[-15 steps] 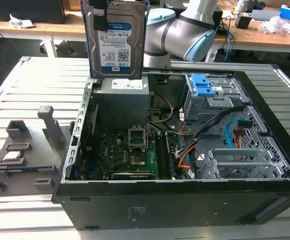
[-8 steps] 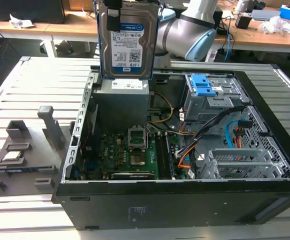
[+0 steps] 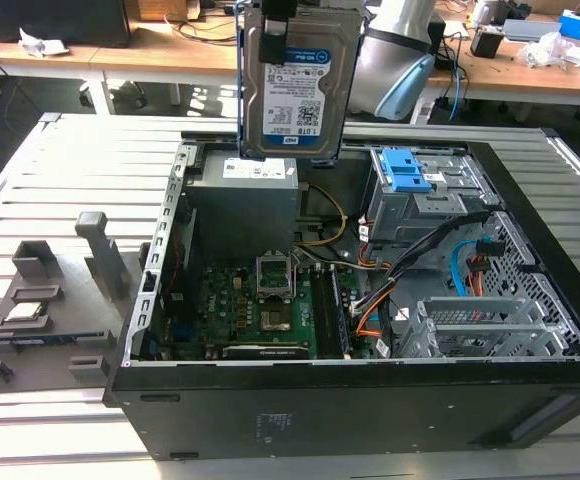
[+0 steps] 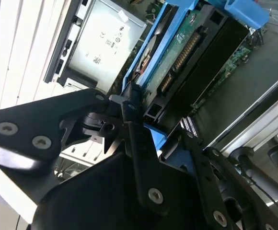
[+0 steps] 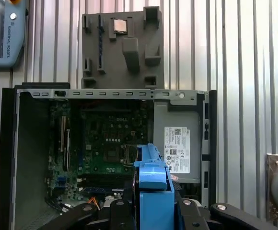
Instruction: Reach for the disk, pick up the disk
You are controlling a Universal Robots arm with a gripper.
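Second wrist view puts my fingers (image 4: 135,143) up close: they are clenched on the disk (image 4: 187,52), one on either side of its end, against its flat faces. My gripper (image 4: 153,124) has the disk pinched with its circuit-board face and connector row turned to this camera.

In the first wrist view my gripper (image 5: 153,213) holds the same disk (image 5: 152,184), seen end-on as a blue rail between the two black fingers.

In the exterior view the disk (image 3: 292,90) hangs upright in the air with its label face toward the camera. My gripper (image 3: 276,10) grips it at its top edge, above the open computer case (image 3: 350,410). My arm (image 3: 400,55) shows behind the disk.

Below the disk in that view sits the grey power supply (image 3: 245,190) at the far end of the case, and nearer the camera lies the green motherboard (image 3: 260,310). The drive cage (image 3: 410,175) with blue latches stands inside the case toward the exterior view's right.

Outside the case, on the exterior view's left, a grey fixture block (image 3: 60,290) rests on the slatted table (image 3: 90,160) and carries a small square processor chip (image 3: 25,312).
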